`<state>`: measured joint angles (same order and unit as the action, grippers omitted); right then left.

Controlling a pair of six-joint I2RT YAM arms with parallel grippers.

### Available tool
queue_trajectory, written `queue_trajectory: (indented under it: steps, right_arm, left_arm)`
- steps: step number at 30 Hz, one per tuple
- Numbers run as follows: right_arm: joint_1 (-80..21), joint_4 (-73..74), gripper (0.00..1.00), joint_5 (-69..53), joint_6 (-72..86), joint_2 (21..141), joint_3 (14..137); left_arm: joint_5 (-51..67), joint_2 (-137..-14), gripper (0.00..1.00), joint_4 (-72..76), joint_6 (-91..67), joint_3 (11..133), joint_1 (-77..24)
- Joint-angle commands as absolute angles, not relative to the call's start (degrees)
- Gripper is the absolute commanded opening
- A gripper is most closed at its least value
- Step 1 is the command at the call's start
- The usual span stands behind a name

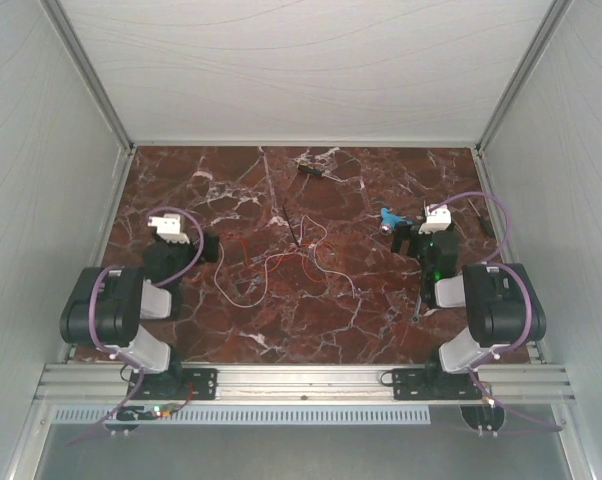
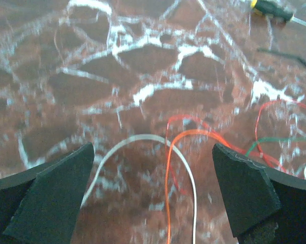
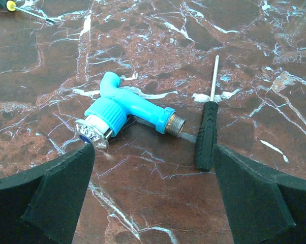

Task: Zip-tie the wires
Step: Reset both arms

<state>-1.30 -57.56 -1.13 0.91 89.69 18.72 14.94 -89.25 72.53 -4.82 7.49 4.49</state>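
From above, the wires [image 1: 281, 260] lie loose near the middle of the marble table [image 1: 381, 320], between the two arms. The left gripper [image 1: 209, 247] stands just left of them. The right gripper [image 1: 406, 240] is beside a blue tap [image 1: 388, 220].

In the left wrist view the fingers [image 2: 56, 198] are wide apart and hold nothing. White and orange strands run on the table between them.

In the right wrist view the fingers [image 3: 254, 198] are also wide apart and empty. The tap and a black-handled screwdriver [image 3: 207, 129] lie ahead of them.
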Motion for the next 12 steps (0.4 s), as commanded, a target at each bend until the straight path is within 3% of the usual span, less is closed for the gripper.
queue_trajectory:
  steps: [1, 12]
  right_arm:
    - [-0.81, -59.04, 0.98, -0.81, 1.42, 89.96, 19.03]
    - [-0.76, -58.89, 0.98, -0.94, 1.45, 89.89, 19.08]
  left_arm:
    - [9.36, -89.0, 1.0, 74.98, -2.71, 13.61, 2.45]
    - [9.47, -89.03, 1.0, 74.35, -2.55, 13.89, 2.24]
